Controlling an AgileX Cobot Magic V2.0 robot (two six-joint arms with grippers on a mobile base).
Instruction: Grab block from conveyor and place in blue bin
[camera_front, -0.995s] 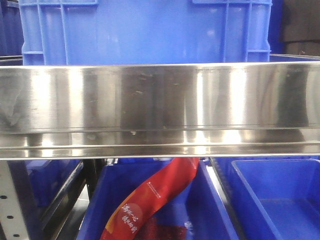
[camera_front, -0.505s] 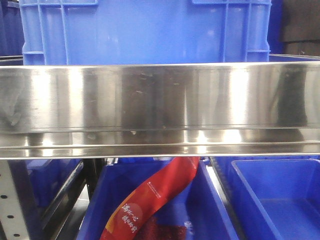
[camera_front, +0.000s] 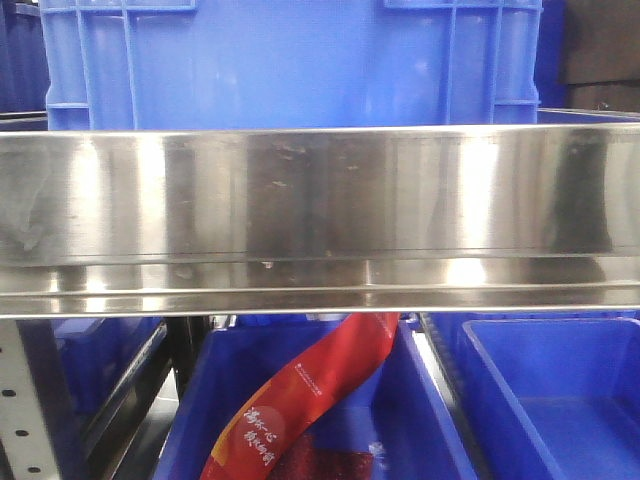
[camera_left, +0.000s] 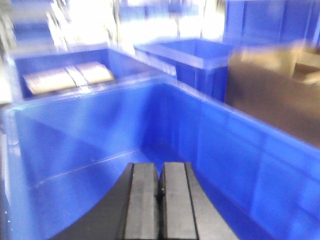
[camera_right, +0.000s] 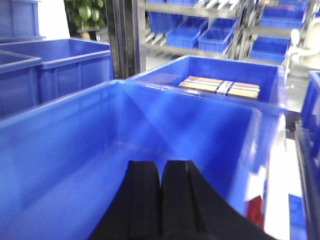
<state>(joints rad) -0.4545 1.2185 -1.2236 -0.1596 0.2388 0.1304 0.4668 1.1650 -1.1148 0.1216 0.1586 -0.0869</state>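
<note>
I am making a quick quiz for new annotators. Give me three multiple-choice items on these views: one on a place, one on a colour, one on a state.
1. Where does the red printed ribbon lie in the front view?
A. on top of the steel rail
B. below the rail, hanging into a blue bin
C. in a gripper

2. What colour are the big plastic bins?
A. green
B. grey
C. blue

3. How do the left gripper's jaws stand?
A. shut, pads together
B. wide open
C. clamped on a block

Answers:
1 B: the red printed ribbon runs down from under the shiny steel rail into a blue plastic bin.
2 C: every bin wall in view is blue.
3 A: the left gripper has its pads touching, with nothing between them.
</note>
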